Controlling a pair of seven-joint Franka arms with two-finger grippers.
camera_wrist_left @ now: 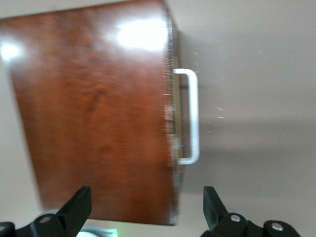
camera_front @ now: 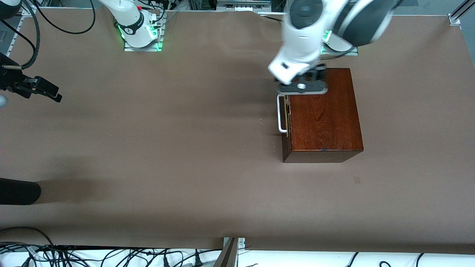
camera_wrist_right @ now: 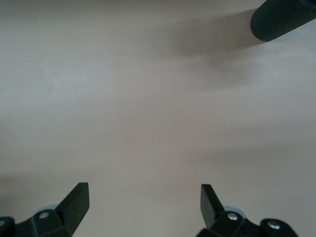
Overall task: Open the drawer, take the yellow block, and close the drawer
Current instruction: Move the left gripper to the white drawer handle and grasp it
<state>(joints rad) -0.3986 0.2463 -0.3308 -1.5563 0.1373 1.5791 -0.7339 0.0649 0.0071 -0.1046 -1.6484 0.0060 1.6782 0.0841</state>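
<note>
The glossy dark mahogany box (camera_front: 324, 115) stands toward the left arm's end of the table. The drawer's white bar handle (camera_front: 281, 113) faces the right arm's end, and the drawer front sits about flush with the box. My left gripper (camera_front: 302, 88) is open and empty, over the box's corner farthest from the front camera, by the handle. The left wrist view shows the box top (camera_wrist_left: 94, 113) and handle (camera_wrist_left: 193, 116) past my left gripper (camera_wrist_left: 145, 200). My right gripper (camera_front: 55, 95) waits open and empty over bare table at the right arm's end (camera_wrist_right: 144, 195). The yellow block is hidden.
A black cylindrical object (camera_front: 18, 191) juts in at the table's edge at the right arm's end, nearer the front camera; it also shows in the right wrist view (camera_wrist_right: 284, 19). Brown table (camera_front: 167, 148) spreads between the box and the right gripper. Cables lie along the front edge.
</note>
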